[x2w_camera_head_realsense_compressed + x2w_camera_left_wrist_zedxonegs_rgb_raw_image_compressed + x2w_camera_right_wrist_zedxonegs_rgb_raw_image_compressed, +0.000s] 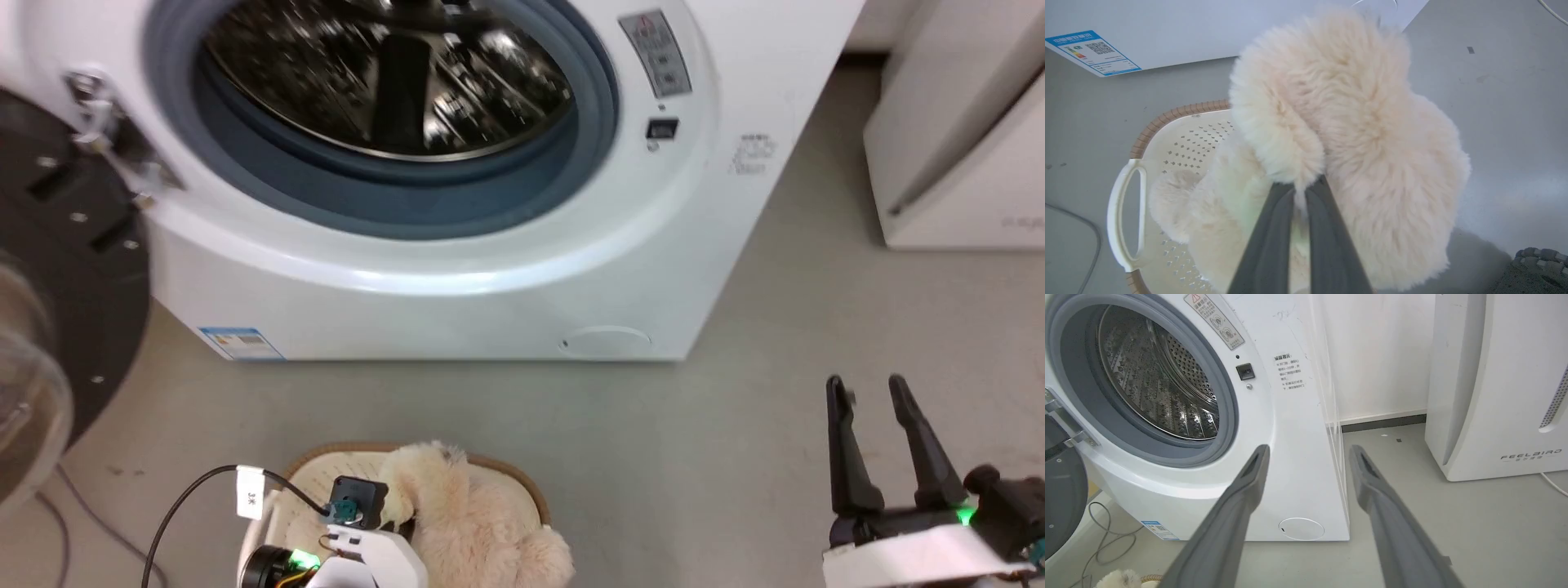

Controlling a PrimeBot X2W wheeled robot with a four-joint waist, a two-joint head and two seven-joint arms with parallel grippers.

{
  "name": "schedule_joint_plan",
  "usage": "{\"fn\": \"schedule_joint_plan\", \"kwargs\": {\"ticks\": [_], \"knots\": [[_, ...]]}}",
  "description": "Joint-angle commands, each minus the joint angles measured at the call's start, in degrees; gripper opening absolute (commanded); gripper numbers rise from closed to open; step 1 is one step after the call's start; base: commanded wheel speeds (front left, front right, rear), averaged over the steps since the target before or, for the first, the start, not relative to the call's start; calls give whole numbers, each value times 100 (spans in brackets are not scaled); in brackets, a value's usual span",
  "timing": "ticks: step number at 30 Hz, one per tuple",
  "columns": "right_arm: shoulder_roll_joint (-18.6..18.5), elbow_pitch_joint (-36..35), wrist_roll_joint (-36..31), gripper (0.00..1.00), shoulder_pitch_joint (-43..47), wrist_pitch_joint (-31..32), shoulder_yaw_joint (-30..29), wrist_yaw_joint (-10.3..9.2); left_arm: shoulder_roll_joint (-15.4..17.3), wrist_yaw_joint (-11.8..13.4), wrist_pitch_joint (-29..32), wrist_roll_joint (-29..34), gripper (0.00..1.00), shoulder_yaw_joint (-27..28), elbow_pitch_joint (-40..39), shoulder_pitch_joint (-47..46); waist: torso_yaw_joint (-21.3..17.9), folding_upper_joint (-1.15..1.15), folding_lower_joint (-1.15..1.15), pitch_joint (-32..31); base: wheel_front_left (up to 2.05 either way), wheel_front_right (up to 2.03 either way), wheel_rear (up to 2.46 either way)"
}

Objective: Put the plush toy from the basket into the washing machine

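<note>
Between the closely pressed fingers of the left tool (1300, 188) sits a tuft of the plush toy (1355, 134); the tool is clamped on its long cream pile, and only a thin slit shows between the fingers. Most of the toy bulges up and past the fingertips, and one rounded limb droops to the tool's left into the basket (1167, 116). Whether the toy's underside rests on the basket bottom cannot be told. The basket lies just under the tool on the grey floor (1494, 122), its brown woven-look rim and one white side handle showing to the tool's left. Beyond the toy stands the white lower front of the washing machine (1167, 28) with a blue label (1092, 51).

The right tool (865, 384) is held well apart from the basket, its fingers spread and holding nothing. It points toward the washing machine's right front corner. Ahead and to its left, the grey rubber seal (1224, 428) rings the shiny steel drum (1159, 384), and the black-rimmed door (1061, 498) hangs swung wide on the far left. To the right tool's right stands a plain white appliance (1494, 396) against the wall, apart from the washer.
</note>
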Motion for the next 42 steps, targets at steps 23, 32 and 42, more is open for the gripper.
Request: {"fn": "schedule_joint_plan", "kwargs": {"ticks": [23, 32, 42], "knots": [[-1, 131, 91, 100, 448, -25, 5, -4, 408, 388, -110, 133, 0, 363, -2821, 445, 147, 0, 1, -770, 0, 0, 0], [-1, 129, 100, 100, 345, -25, 12, -4, 425, 607, -110, 224, 0, 849, -3643, 190, -37, 0, 1, -657, 0, 0, 0], [-1, 81, 104, 100, 81, -25, 98, -4, 386, 676, -110, 352, 0, 1395, -3816, -588, -333, 0, 1, -195, 0, 0, 0]]}}
